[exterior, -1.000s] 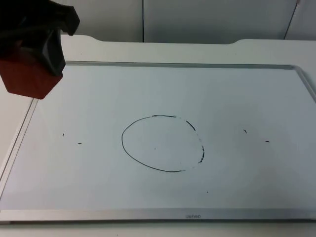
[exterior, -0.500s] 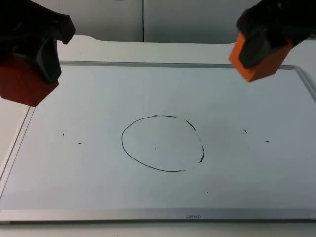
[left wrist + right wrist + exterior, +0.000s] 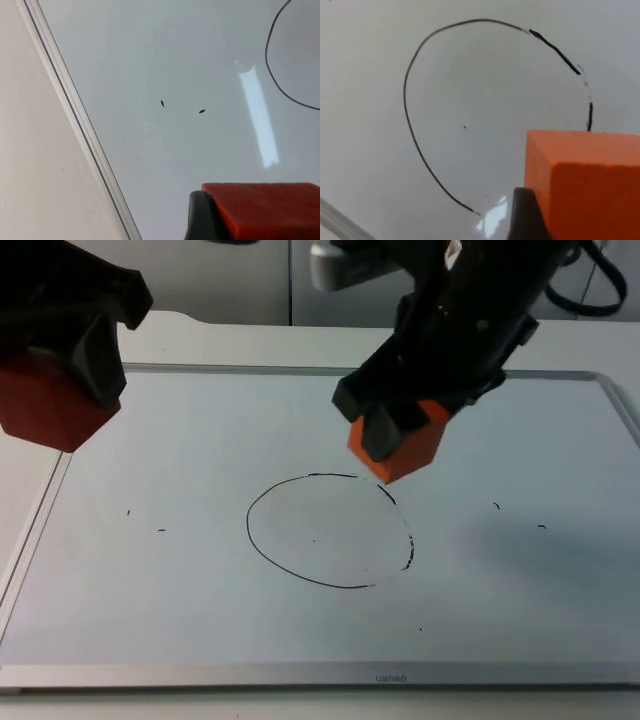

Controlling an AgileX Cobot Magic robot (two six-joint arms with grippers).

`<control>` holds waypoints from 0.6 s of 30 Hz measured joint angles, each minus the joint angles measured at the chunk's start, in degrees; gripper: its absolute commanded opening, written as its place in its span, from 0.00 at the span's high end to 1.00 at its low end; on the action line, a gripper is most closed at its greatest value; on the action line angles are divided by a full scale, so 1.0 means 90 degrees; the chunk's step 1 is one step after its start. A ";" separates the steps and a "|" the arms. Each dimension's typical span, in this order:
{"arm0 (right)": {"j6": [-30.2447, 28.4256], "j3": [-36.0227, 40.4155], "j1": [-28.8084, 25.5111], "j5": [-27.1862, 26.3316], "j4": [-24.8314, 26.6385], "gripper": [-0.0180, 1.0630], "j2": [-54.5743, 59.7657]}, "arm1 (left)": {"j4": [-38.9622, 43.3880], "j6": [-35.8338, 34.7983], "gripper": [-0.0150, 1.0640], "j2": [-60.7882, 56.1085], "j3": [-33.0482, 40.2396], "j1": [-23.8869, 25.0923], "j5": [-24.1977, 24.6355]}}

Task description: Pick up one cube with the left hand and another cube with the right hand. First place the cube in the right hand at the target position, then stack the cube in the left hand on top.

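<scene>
Two cubes are aloft: the right end effector (image 3: pixel 395 435) clamps the orange cube (image 3: pixel 400 445) above the drawn circle's (image 3: pixel 325 530) far rim; bring it over the centre, then lower squarely. The left end effector (image 3: pixel 70 360) grips the red cube (image 3: pixel 45 410), waiting.

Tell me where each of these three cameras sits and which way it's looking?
Top view: fixed above the table, looking down and forward at the whiteboard and drawn circle; both arms show, left gripper holding the red cube, right gripper holding the orange cube.
Left wrist view: on the left arm, facing the board; a fingertip beside the red cube.
Right wrist view: on the right arm, facing the circle; the orange cube.
Shared: all three catch the circle.
</scene>
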 measured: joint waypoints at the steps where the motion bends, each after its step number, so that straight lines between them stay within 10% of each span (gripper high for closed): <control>1: 0.0012 -0.0141 0.0051 0.0048 0.0000 0.99 0.0114 | 0.0000 0.0000 0.99 0.0000 0.0000 0.0000 -0.0014; 18: 0.0163 -0.0852 0.0306 0.0429 0.0035 0.99 0.1192 | 0.0000 0.0163 0.99 0.0000 0.0000 0.0000 -0.0094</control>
